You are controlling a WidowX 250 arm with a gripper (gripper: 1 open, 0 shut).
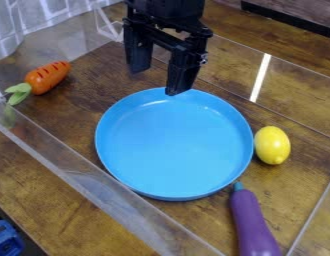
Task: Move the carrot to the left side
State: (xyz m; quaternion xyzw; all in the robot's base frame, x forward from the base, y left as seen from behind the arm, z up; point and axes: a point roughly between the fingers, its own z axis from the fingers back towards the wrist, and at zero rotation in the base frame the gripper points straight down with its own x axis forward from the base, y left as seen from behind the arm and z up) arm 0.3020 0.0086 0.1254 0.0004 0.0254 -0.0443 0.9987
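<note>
The carrot (45, 77) is a small orange toy with dark grooves and a green leafy top. It lies on the wooden table at the far left. My black gripper (160, 67) hangs open above the far rim of the blue plate (176, 185), with nothing between its two fingers. The carrot sits well to the left of the gripper, apart from it.
A yellow lemon (272, 145) rests right of the plate. A purple eggplant (253, 225) lies at the plate's front right. A clear plastic wall (74, 170) runs along the left and front of the work area.
</note>
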